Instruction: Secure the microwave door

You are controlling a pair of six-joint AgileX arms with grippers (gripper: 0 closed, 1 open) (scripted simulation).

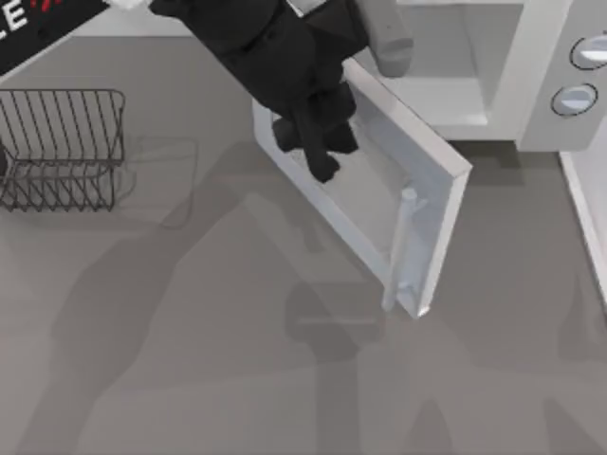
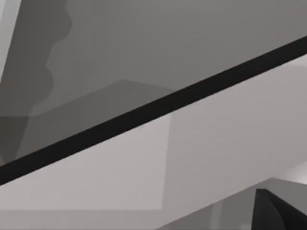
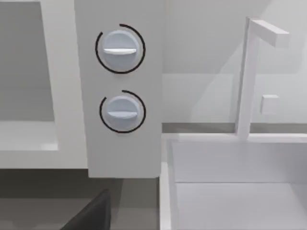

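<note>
Pressing on door: left gripper [image 1: 321, 161] sat against the door [image 1: 432, 204] outer face near its hinge side, finger spread can't tell | door stood half open, angled out from the microwave [image 1: 531, 104], handle [image 1: 398, 248] at its free edge | wire rack [image 1: 62, 147] at table's left | knobs [image 3: 120, 48] faced right wrist camera

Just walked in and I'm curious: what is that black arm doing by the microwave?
The left gripper sits against the outer face of the microwave door, near its hinge side. The door hangs half open, its bar handle untouched. A wire rack stands at the table's left.
</note>
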